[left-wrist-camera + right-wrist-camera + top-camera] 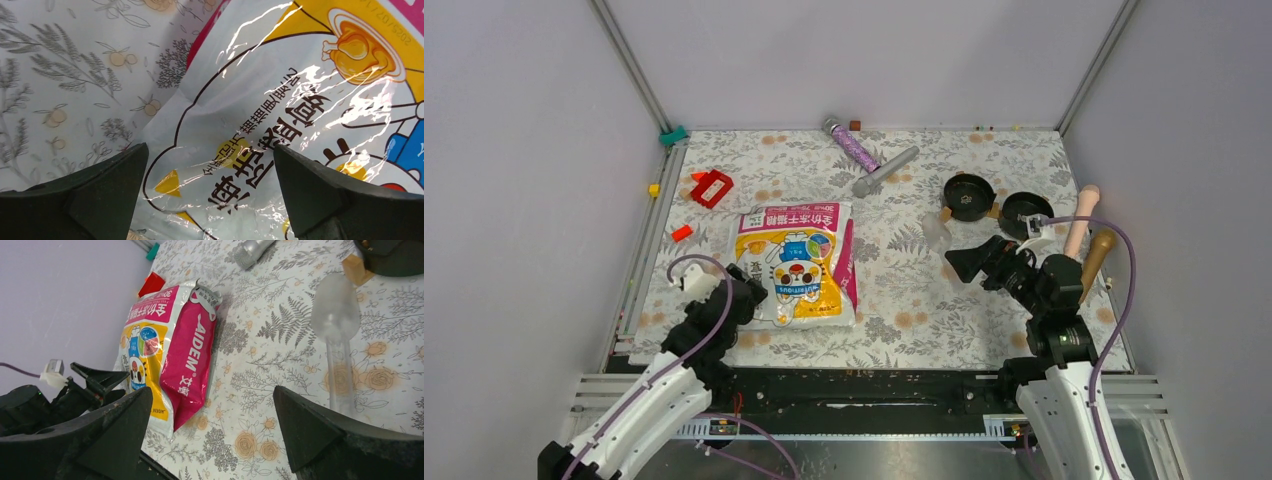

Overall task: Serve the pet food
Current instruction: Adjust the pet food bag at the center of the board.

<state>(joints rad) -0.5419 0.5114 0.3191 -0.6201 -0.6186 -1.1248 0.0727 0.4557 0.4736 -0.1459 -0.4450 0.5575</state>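
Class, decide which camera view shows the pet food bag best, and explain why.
The top external view: the pet food bag lies flat with nearly its whole printed front visible. The left wrist view catches only a glare-streaked close-up of its print. The right wrist view shows it obliquely, mostly its magenta side.

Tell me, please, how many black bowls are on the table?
2. One bowl sits on the right half of the table, towards the back. The second bowl is close beside it on its right, slightly nearer. No other seems hidden.
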